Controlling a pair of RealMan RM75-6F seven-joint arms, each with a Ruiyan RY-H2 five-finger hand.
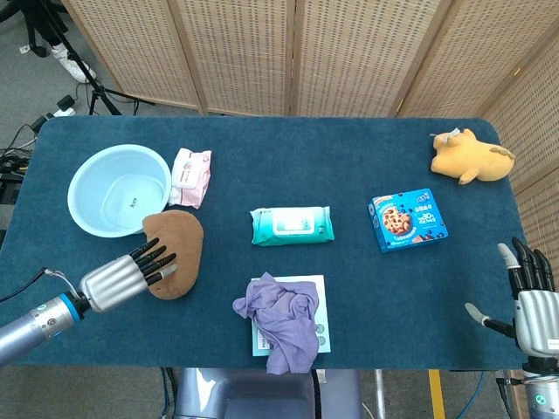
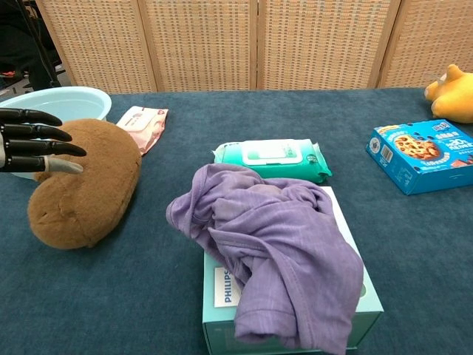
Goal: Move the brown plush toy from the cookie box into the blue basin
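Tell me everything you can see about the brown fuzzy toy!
The brown plush toy is a soft, rounded lump of fuzzy tan-brown fabric, with no face showing. It lies flat on the dark blue table, right beside the blue basin, not in it. The left hand reaches over its near end with fingers stretched out straight, not closed on it. Whether they touch the fur is hard to tell.
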